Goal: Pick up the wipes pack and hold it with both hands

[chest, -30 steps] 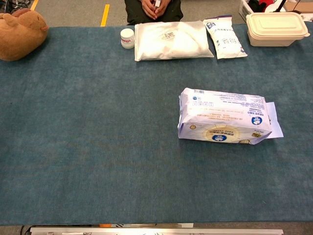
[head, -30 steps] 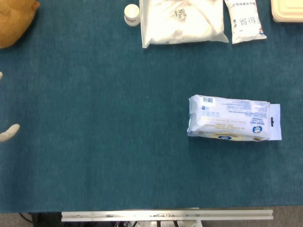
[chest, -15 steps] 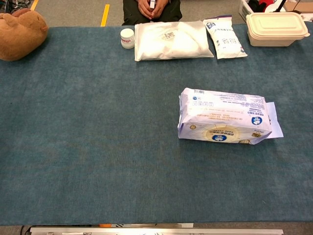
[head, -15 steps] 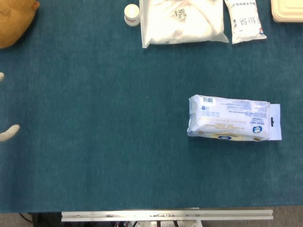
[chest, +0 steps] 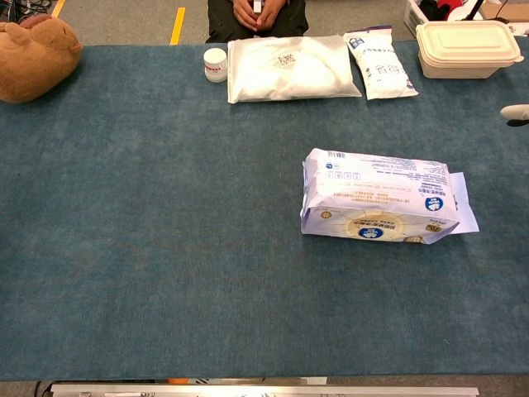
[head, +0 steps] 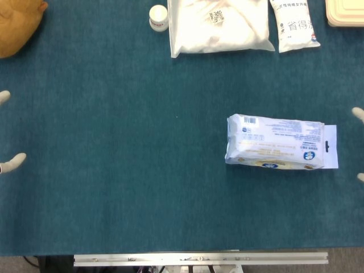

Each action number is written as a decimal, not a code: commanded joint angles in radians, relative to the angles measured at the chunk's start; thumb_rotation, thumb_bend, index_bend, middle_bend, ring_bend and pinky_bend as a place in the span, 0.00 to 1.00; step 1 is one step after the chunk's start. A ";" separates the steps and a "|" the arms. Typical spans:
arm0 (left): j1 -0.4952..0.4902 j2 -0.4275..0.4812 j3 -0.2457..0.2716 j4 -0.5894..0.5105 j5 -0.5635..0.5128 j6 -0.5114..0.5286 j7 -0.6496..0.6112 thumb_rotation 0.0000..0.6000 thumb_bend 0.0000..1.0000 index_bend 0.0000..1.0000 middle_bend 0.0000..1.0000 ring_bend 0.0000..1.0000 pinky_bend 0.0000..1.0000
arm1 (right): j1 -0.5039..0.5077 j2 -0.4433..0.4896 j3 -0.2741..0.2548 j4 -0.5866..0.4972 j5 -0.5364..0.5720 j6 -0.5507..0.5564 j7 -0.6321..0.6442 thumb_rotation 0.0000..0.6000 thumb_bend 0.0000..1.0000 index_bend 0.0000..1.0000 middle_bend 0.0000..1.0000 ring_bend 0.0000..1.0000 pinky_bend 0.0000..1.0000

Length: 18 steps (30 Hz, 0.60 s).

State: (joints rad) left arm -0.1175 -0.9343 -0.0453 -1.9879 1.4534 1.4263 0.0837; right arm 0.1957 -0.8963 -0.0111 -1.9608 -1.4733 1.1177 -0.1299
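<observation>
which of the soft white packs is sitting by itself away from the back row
The wipes pack, with blue-printed wrap, lies alone mid-table toward the right. The large white pouch and the small printed sachet lie side by side along the far edge.

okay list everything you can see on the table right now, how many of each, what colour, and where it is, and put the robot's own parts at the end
wipes pack: one, white and blue, lying flat right of centre, touched by nothing
large flat bag: one, white, far edge, centre
small jar: one, white, just left of the large flat bag
small pouch: one, white with blue print, right of the large flat bag
lidded container: one, beige, far right corner
plush toy: one, brown, far left corner
table: one, teal cloth surface
person: one, dark clothes, hands clasped, beyond the far edge
left hand: white fingertips only, left edge
right hand: white fingertips only, right edge
</observation>
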 commanded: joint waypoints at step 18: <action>0.008 0.018 0.008 0.015 0.002 0.002 -0.032 1.00 0.10 0.15 0.01 0.00 0.09 | 0.073 -0.265 0.032 0.126 0.221 -0.074 -0.079 1.00 0.00 0.00 0.12 0.09 0.12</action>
State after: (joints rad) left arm -0.1091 -0.9169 -0.0373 -1.9734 1.4553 1.4290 0.0518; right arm 0.2691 -1.1443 0.0194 -1.8414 -1.2697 1.0397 -0.2014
